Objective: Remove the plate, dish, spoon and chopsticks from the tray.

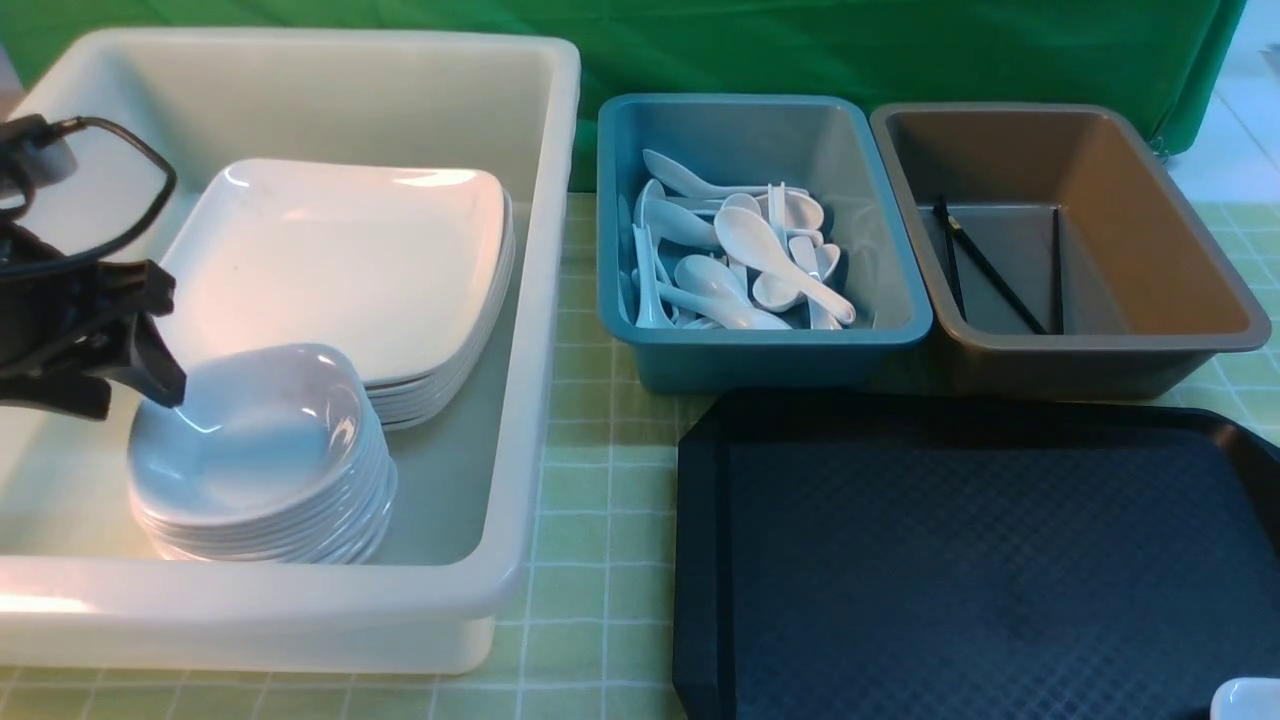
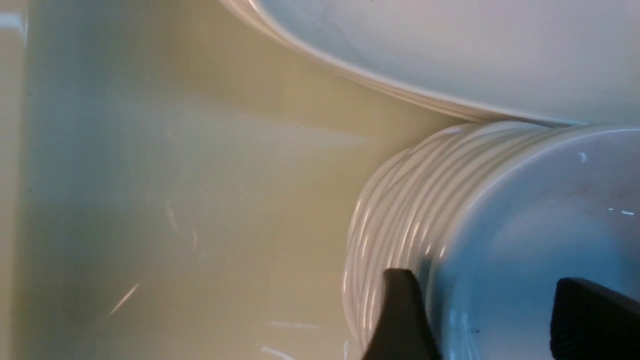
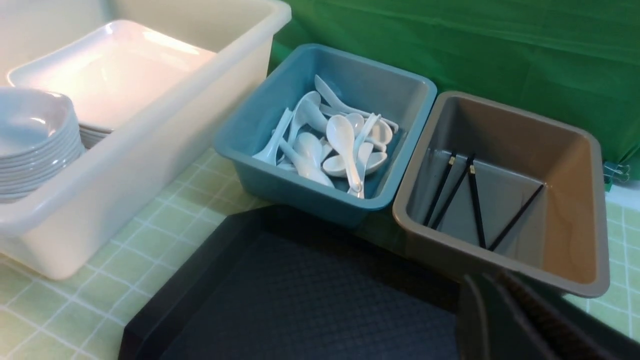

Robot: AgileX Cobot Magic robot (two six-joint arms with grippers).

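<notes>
The left gripper has its fingers wide apart and holds nothing. The top dish sits right under it in the tub, rim between the fingers (right gripper is pinched closed, by the tray).

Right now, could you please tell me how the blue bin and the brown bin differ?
The blue bin holds a heap of white spoons; the brown bin holds a few black chopsticks. The blue bin stands nearer the white tub, the brown bin farther right. Both are rectangular and stand behind the black tray.
</notes>
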